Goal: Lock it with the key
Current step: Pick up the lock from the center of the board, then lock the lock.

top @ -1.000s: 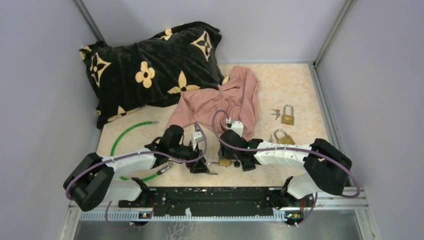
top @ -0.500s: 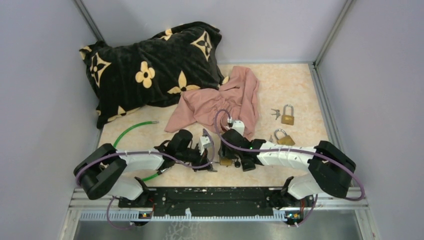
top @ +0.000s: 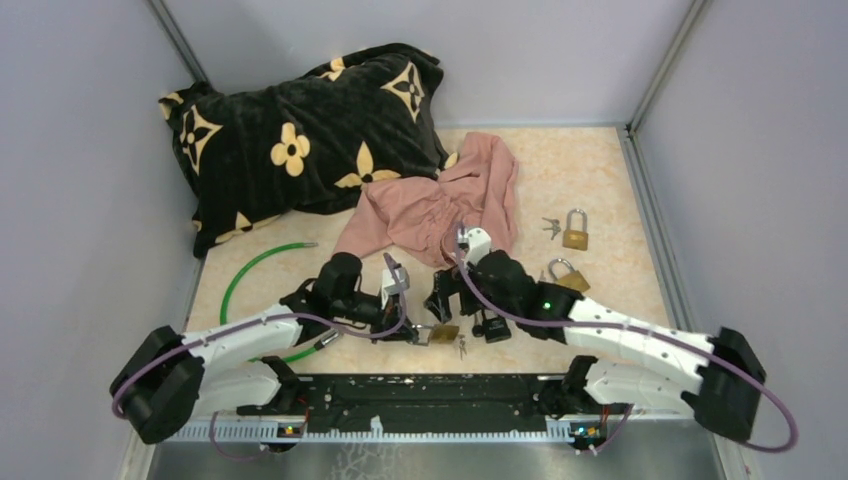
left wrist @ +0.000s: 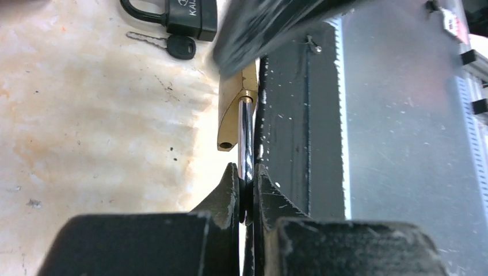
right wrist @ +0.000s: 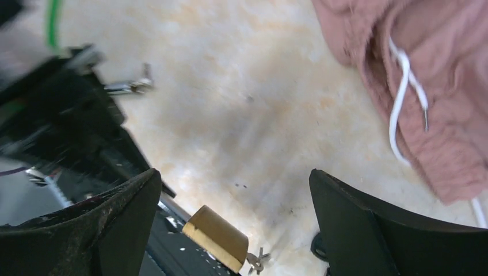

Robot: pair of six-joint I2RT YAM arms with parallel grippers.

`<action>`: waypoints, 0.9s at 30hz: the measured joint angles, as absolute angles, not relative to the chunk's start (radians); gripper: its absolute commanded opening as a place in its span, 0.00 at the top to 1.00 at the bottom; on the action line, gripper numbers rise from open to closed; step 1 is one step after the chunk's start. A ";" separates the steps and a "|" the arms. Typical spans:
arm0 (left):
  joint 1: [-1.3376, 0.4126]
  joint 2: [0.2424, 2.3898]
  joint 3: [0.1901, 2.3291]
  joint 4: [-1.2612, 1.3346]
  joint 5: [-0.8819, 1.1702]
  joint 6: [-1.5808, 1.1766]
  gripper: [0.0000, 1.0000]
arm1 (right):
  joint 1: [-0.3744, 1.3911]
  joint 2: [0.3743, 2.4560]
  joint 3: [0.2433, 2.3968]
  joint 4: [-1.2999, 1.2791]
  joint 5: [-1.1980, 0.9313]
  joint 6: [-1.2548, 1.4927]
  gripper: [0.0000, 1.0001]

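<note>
Left wrist view: the left gripper (left wrist: 246, 195) pinches the padlock (left wrist: 232, 109) by its shackle (left wrist: 246, 135), presumably steadying it at the table's (top: 600, 170) six o'clock (key (right wrist: 257, 261) at its end) for the right gripper (right wrist: 236, 198), spread wide above.

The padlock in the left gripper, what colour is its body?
Brass-gold padlock body, silver shackle; clearest in the left wrist view.

From the near brass padlock (top: 445, 332) we find the pink garment (top: 440, 205) blocking twelve o'clock, the pillow (top: 300, 130) eleven, the green cable (top: 270, 251) ten and a far padlock (top: 574, 236) two; bare tabletop (top: 560, 165) opens at one
</note>
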State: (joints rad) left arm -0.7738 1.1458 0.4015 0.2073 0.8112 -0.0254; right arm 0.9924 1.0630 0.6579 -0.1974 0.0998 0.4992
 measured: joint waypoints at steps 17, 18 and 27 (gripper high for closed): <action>-0.552 0.719 0.477 0.136 1.060 -0.103 1.00 | 0.992 0.647 0.376 0.301 -0.299 0.189 0.06; -0.552 0.710 0.479 0.139 1.074 -0.111 1.00 | 0.992 0.672 0.381 0.314 -0.313 0.181 0.08; -0.553 0.703 0.479 0.160 1.112 -0.159 1.00 | 0.992 0.840 0.454 0.380 -0.460 0.177 0.62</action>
